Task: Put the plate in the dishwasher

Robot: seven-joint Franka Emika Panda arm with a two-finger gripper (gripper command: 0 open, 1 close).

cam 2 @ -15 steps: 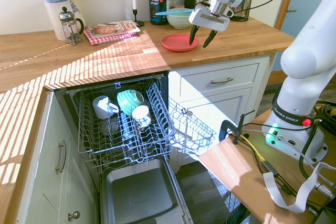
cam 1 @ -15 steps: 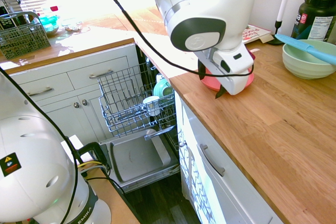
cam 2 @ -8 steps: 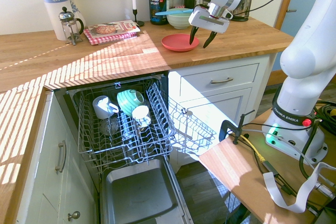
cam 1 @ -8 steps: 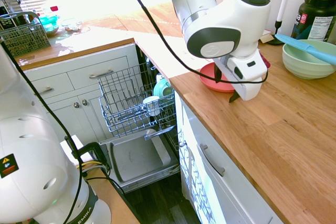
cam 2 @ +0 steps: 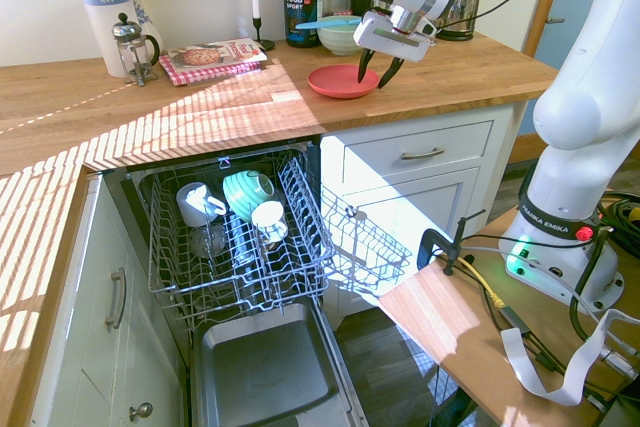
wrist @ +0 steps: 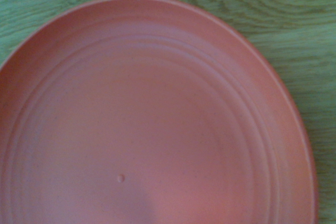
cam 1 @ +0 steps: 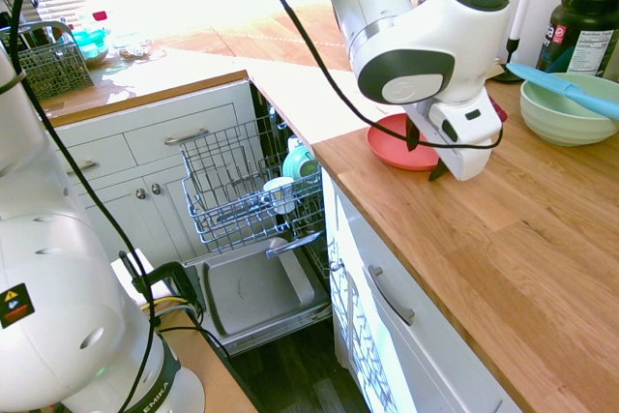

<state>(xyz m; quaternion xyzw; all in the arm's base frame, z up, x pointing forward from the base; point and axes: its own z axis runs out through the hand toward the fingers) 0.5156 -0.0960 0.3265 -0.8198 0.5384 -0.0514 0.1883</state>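
The robot's jaws (cam 2: 380,68) stood spread wide and empty at the rim of a coral-pink plate (cam 2: 343,81) lying flat on the wooden surface (cam 2: 473,76), in what looked like the lining-up before a grasp; the next move called for one finger on each side of the rim, then a firm close and lift. Below, the open dishwasher (cam 2: 268,359) had its wire rack (cam 2: 291,287) out, bearing a teal bowl (cam 2: 246,192) and white cups, while a pale green bowl (cam 1: 569,109) on the surface cradled a blue utensil (cam 1: 563,90)
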